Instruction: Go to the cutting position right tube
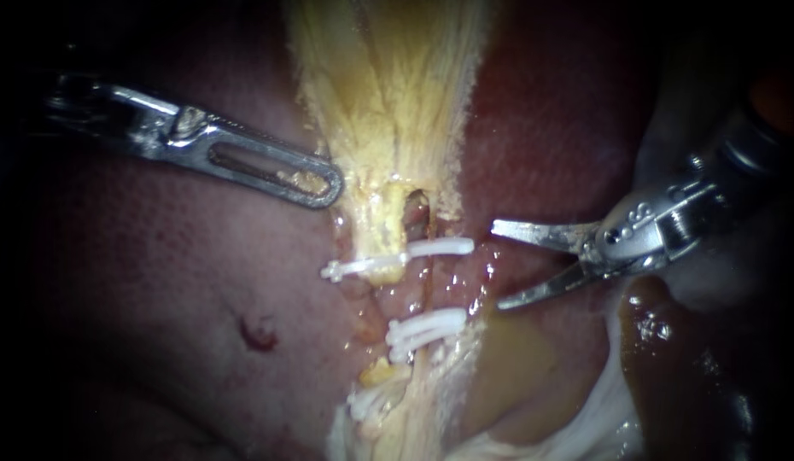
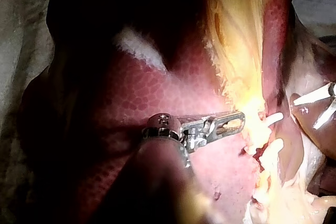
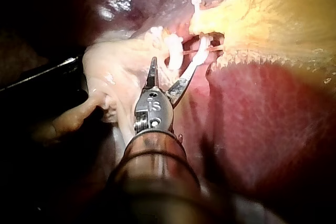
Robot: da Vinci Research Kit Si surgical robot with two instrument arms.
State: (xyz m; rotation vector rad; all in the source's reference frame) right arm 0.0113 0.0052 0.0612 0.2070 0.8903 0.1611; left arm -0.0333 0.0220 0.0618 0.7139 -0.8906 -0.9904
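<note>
The yellow gallbladder (image 1: 388,94) narrows down to two tubes crossed by white clips (image 1: 427,329). The right tube (image 1: 428,286) is a thin reddish strand running between the upper clip (image 1: 444,248) and the middle clips. My right instrument (image 1: 498,265) has blades that stand open, a short way right of that tube and apart from it. In the right wrist view the blades (image 3: 170,69) point at the clips (image 3: 173,51). My left instrument (image 1: 316,183) lies with its windowed jaws shut on the gallbladder's left edge, which also shows in the left wrist view (image 2: 233,123).
Red-brown liver (image 1: 183,282) surrounds the tubes, with a small dark red spot (image 1: 259,333) at lower left. Pale whitish tissue (image 1: 576,427) and a yellow-brown pool (image 1: 508,367) lie below my right instrument. More clips (image 1: 367,401) sit lower on the stalk.
</note>
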